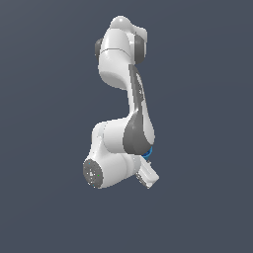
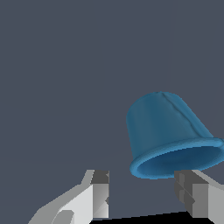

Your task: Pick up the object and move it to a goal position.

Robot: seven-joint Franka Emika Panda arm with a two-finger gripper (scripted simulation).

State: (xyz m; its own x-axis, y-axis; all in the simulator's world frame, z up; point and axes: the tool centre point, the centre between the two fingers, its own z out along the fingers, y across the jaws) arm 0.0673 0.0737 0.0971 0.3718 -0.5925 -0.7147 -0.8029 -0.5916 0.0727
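While the fingers (image 2: 142, 197) stand apart, the blue cup (image 2: 168, 131) tilts, rim toward them.

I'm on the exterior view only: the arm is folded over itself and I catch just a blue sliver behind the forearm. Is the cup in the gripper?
Observer: Not gripped. In the wrist view the blue cup lies ahead of the gripper, whose fingers stand apart.
Operator: Is the cup between them?
Observer: Only partly; its flared rim sits close to one finger, off centre in the gap.
Operator: Upright?
Observer: I cannot tell; the wrist view shows its open mouth facing toward the fingers.
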